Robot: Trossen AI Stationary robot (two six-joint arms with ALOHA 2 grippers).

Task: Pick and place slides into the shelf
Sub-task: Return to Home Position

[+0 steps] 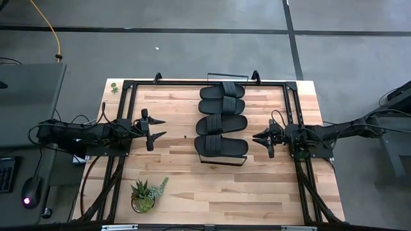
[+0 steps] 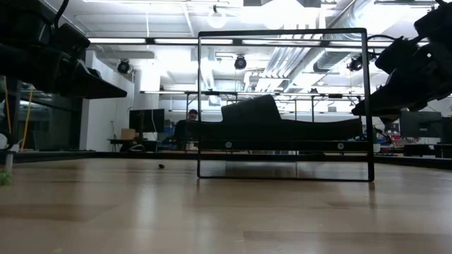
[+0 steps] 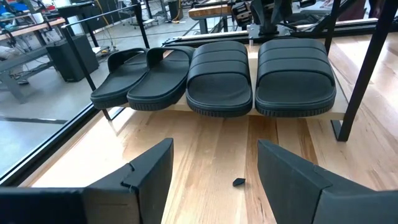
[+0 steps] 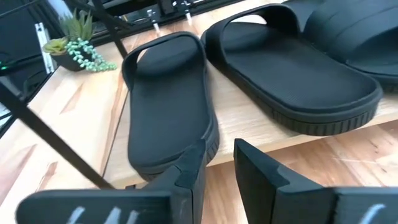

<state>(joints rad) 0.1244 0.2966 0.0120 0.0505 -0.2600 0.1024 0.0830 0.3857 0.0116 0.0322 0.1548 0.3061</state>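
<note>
left gripper: the left gripper [image 1: 163,127] is hanging raised off the table [image 1: 192,199] on one long side of the shelf, with its fingers spread wide apart and holding nothing

right gripper: the right gripper [image 1: 255,137] is sitting opposite it on the shelf's other long side, with just a narrow gap between its fingers, and it isn't gripping anything either

shelf: the shelf [image 4: 242,127] is standing between the two grippers, its long axis running crosswise to the line from one gripper to the other

slides: all four slides [image 1: 222,122] are lying soles down on the shelf board, lined up side by side in one row

long axis: each slide is running across the board, so straight along the line from left gripper to right gripper, with its ends poking out past the board's edges

pointing, pair at the plant end: toes are facing the left gripper, heels and open footbeds facing the right one

pointing, other pair: flipped, so heels are facing the left gripper and toes are heading toward the right one

gaps: neither gripper is touching a slide, and the right one is sitting much closer to the row than the left

other stuff: a potted plant [image 1: 146,192] is sitting on the left gripper's side of the table, and a tiny dark speck [image 3: 239,182] is lying on the wood just ahead of that gripper
</note>
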